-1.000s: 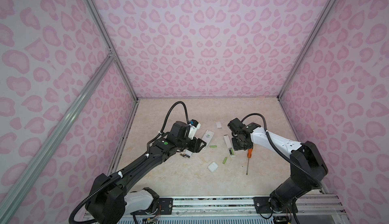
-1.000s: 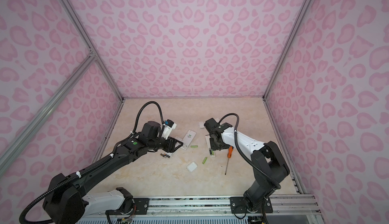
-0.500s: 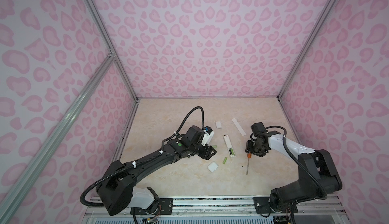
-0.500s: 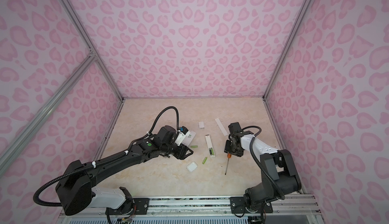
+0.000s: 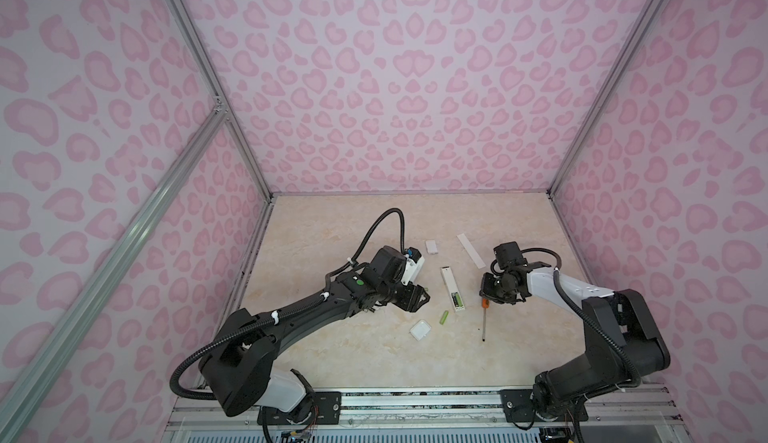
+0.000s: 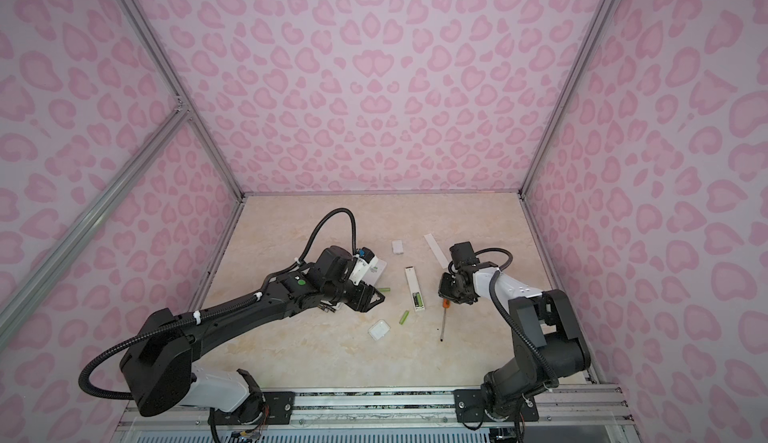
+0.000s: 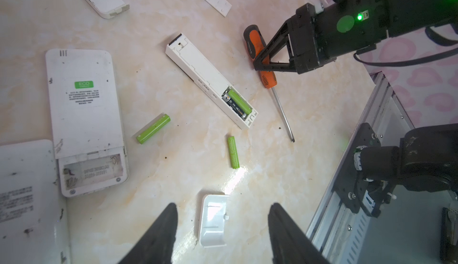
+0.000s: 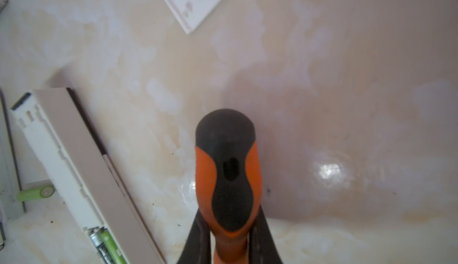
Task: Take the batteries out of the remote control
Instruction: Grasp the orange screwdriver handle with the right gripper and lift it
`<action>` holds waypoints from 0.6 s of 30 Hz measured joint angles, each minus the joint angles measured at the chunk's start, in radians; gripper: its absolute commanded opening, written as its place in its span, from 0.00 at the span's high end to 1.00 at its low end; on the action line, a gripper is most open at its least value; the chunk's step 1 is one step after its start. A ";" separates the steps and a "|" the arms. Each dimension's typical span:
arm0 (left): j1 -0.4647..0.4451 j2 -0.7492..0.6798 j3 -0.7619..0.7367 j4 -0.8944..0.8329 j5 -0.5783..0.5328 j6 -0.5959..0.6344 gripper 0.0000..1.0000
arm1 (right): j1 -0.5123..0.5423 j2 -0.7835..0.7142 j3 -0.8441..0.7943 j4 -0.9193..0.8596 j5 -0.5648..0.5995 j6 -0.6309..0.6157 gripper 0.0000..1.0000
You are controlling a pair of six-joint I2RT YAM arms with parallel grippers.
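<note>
Batteries (image 7: 236,104), one green and one dark, lay side by side in the open bay of the slim remote (image 7: 198,69), their long axes along its length. In both top views that remote ran nearly front to back, with the bay at the end nearer the rail (image 5: 415,399). A third battery (image 5: 444,317) lay loose on the table (image 5: 374,362) just beside that end, slanting. A fourth battery (image 6: 383,290) lay more crosswise, between the slim remote and the wide remote (image 7: 84,116).

The slim remote sat mid-table, well apart from the walls, with bare table between the loose pieces and the rail.

The right gripper (image 8: 230,240) was clamped on the handle of the screwdriver (image 8: 228,176), just beside the slim remote on its right; the shaft pointed toward the rail. The left gripper (image 7: 223,205) hung with its fingers apart and nothing between them, above the near cover (image 7: 214,219). The wide remote lay partly under the left arm, its bay uncovered. A strip (image 5: 471,250) and a far cover (image 5: 432,247) lay farther back.
</note>
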 measured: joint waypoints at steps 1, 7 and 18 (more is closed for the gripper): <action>-0.008 0.005 0.005 0.008 0.005 -0.005 0.38 | 0.001 -0.033 -0.023 0.014 -0.010 0.010 0.98; -0.074 0.005 0.013 0.093 0.003 -0.031 0.38 | 0.006 -0.211 -0.098 0.108 -0.027 0.087 1.00; -0.085 -0.055 -0.037 0.269 0.009 -0.086 0.33 | 0.075 -0.480 -0.147 0.413 -0.161 0.142 1.00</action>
